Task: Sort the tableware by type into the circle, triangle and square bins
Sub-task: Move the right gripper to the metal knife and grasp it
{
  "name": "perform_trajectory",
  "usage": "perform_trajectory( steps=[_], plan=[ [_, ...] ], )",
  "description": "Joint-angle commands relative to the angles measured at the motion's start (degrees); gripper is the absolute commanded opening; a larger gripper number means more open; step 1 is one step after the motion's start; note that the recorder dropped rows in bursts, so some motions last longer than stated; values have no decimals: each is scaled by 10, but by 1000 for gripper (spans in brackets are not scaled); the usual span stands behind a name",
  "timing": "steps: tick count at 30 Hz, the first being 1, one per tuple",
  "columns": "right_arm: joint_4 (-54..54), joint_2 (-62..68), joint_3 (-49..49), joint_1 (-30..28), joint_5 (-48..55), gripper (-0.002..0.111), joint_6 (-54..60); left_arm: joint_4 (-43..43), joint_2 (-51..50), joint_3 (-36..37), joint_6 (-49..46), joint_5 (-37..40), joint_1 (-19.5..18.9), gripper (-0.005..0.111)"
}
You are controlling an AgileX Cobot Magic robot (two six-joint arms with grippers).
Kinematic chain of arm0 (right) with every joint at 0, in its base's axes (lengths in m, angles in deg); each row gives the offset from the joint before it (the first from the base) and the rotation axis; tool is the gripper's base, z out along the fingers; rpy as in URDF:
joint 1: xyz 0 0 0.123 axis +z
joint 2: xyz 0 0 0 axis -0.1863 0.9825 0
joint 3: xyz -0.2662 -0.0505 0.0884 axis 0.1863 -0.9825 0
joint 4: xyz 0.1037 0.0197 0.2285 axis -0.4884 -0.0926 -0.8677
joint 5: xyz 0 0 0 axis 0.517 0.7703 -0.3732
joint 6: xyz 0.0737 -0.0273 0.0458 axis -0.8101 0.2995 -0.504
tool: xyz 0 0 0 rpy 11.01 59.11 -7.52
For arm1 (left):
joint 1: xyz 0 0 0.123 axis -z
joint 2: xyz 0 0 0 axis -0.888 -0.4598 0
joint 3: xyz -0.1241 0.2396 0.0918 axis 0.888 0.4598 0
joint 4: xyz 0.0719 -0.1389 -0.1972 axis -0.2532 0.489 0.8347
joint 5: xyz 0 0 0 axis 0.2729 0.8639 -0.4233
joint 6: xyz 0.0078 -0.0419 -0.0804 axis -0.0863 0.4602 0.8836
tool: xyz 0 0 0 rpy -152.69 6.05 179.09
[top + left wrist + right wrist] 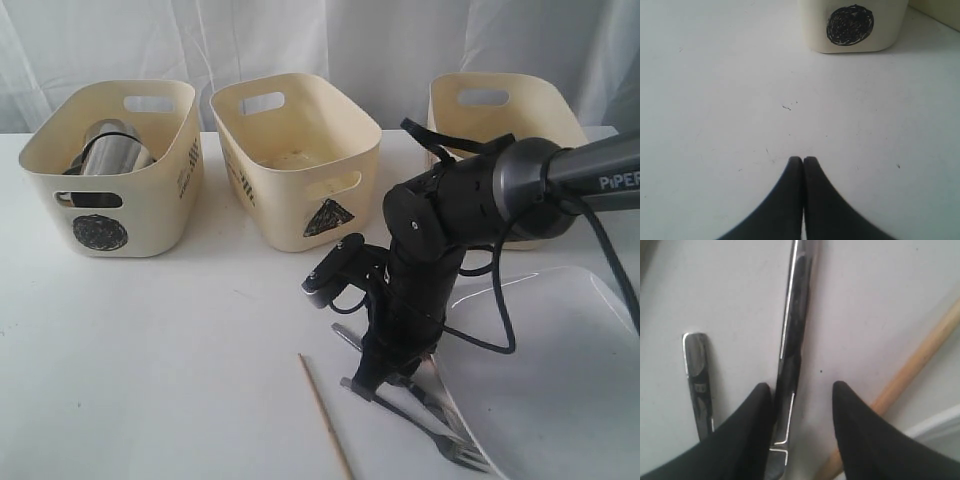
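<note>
**Step in hand, as judged: picking up cutlery.** On the table (150,350), the plate (560,340) lies at lower right, unsorted. The circle bin (110,190), upper left, holds a steel mug (105,150); the triangle bin (300,170) stands at top centre. The right arm (430,240) folds steeply downward right of centre. The left gripper (803,162) is pressed together and empty, facing the circle bin. The right gripper (801,385) is spread, straddling one steel handle (792,340) that lies against one finger. A second handle (697,375) and a chopstick (920,360) lie outside the jaws. The next move calls for closing on that one handle alone, then lifting it.
</note>
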Motion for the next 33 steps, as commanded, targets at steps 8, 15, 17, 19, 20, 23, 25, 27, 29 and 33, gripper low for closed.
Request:
perform_trajectory(
  steps=[8,15,17,19,20,23,25,27,29,33],
  plan=[
    [-1,31,-6,-2,-8,38,-10,1,3,2,0,1,-2,0],
    [-9,65,-7,-2,1,10,-58,1,3,2,0,1,-2,0],
    [-12,67,-7,-2,2,0,-58,1,3,2,0,1,-2,0],
    [-16,67,-7,-2,2,0,-58,1,3,2,0,1,-2,0],
    [-16,67,-7,-2,2,0,-58,1,3,2,0,1,-2,0],
    [-16,67,-7,-2,2,0,-58,1,3,2,0,1,-2,0],
    [-16,67,-6,-2,3,0,-58,1,3,2,0,1,-2,0],
    [-16,63,-2,-2,5,0,-53,1,3,2,0,1,-2,0],
    [-16,52,9,-2,20,0,-53,1,3,2,0,1,-2,0],
    [-27,12,27,-2,34,0,-53,1,3,2,0,1,-2,0]
  ],
)
